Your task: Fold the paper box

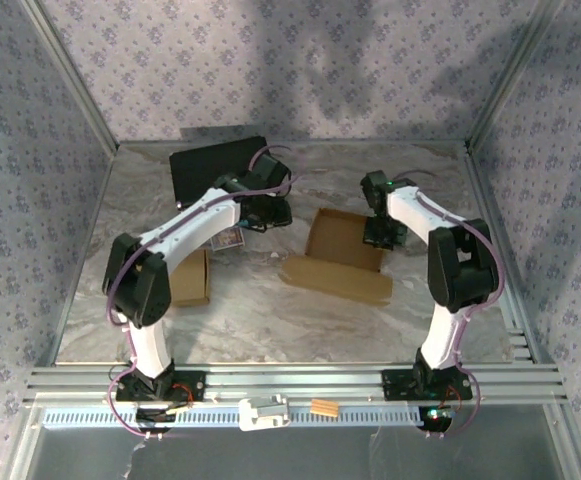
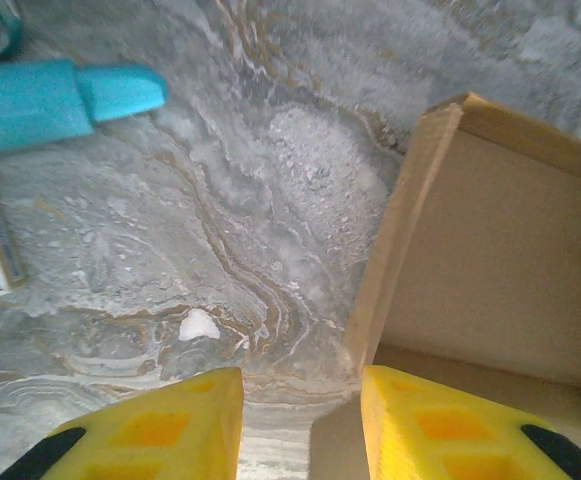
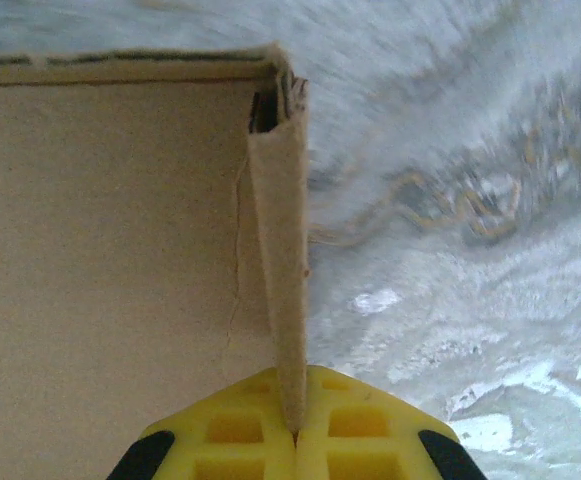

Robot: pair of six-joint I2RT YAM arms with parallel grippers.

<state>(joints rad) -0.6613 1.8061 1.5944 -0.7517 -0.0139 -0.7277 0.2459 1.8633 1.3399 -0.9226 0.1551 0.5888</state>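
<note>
Right of centre on the counter (image 1: 270, 320), the box (image 1: 345, 238) sits as an open tray with its walls up and one long flap (image 1: 335, 281) lying flat toward our bases. Our right jaws are clenched on the right wall (image 3: 280, 280), the thin board pinched edge-on between them with the corner just ahead. Our left jaws stand parted and hold nothing. They hover over bare counter just short of the left wall (image 2: 395, 240), and a blue object (image 2: 65, 100) lies well apart on their far side. We judge the box to be light, thin cardboard: stiff across each panel, willing to bend only along its creases, and apt to slide on this smooth stone if pushed from one side. So the right grip looks useful as an anchor while the other side works. For the left jaws, the top edge of the left wall, away from the doubled corner, seems the best place to take hold, or else the free edge of the flap. A hard pinch could dent the board, and a pull across a panel could buckle or tear it, so we would favour a shallow bite and a slow swing about the crease.
</note>
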